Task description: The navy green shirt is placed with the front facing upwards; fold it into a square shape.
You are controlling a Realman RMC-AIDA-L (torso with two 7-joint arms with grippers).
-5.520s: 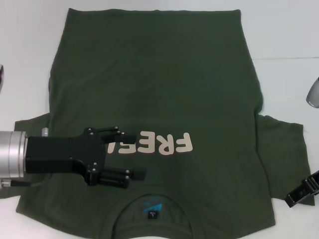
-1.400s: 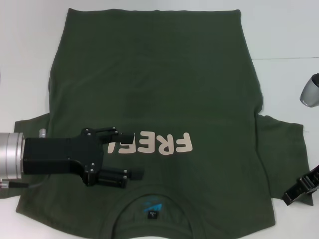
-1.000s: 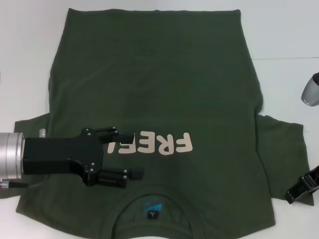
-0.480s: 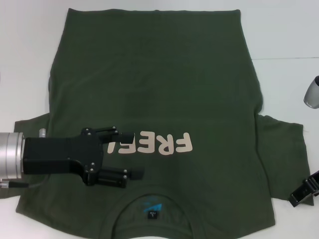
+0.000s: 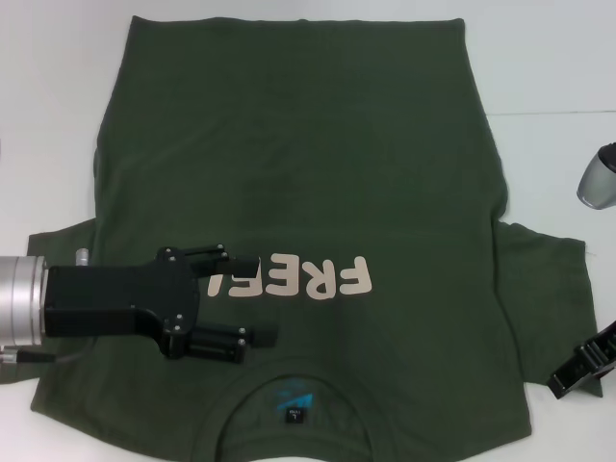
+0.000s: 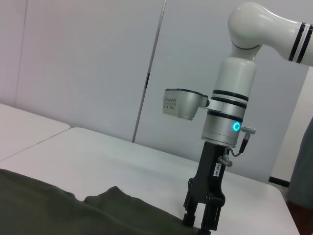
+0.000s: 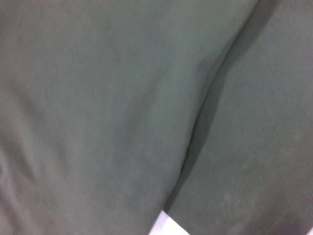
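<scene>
The navy green shirt [image 5: 308, 144] lies flat and face up on the white table, with its neck at the near edge. Its pink "FREE!" print [image 5: 318, 279] reads upside down, and a small label [image 5: 292, 416] shows in the collar. My left gripper [image 5: 258, 298] hovers open over the shirt's near-left chest, reaching in from the left with nothing between its fingers. My right gripper [image 5: 581, 366] sits at the outer edge of the right sleeve [image 5: 549, 279]; in the left wrist view the right gripper [image 6: 203, 218] points straight down at the sleeve cloth [image 6: 112, 200]. The right wrist view is filled by creased olive fabric [image 7: 98, 98].
White table [image 5: 549, 58] surrounds the shirt, with a seam line [image 5: 558, 113] running off to the right. The right arm's wrist housing [image 5: 599, 178] hangs above the table at the right edge. A pale wall [image 6: 98, 63] stands behind the table.
The right gripper and its wrist housing have shifted slightly back and forth at the sleeve's edge. The left gripper and the shirt have not moved.
</scene>
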